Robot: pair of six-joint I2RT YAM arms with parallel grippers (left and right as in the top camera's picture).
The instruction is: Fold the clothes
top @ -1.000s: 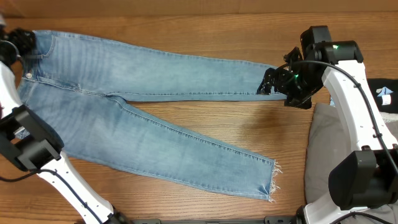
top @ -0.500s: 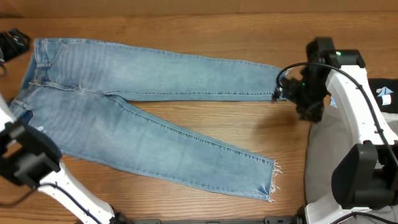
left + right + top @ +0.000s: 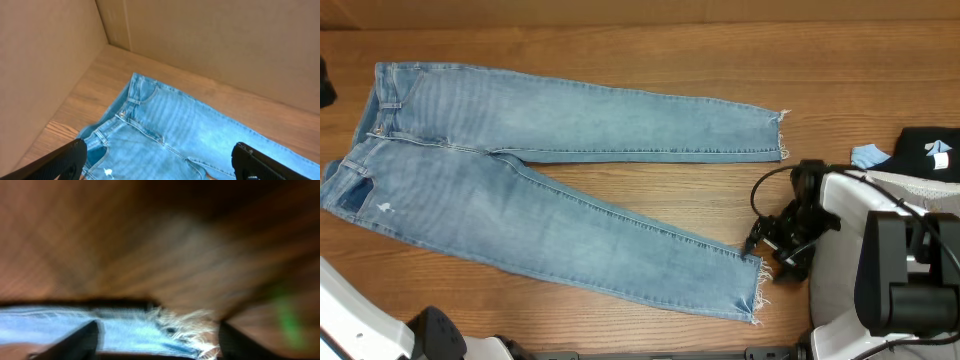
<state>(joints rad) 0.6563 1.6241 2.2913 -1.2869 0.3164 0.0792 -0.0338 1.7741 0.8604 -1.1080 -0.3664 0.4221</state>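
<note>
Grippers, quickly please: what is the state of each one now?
Left gripper: open, holding nothing, above the waist of the light-blue denim jeans.
Right gripper: open, jaws apart at the frayed leg hem; blurred view, no grip seen.

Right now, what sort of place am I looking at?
Probably a robot test bench, not a home: a wooden table boxed in by cardboard walls, jeans laid flat on it, and a robot arm at the edge.
</note>
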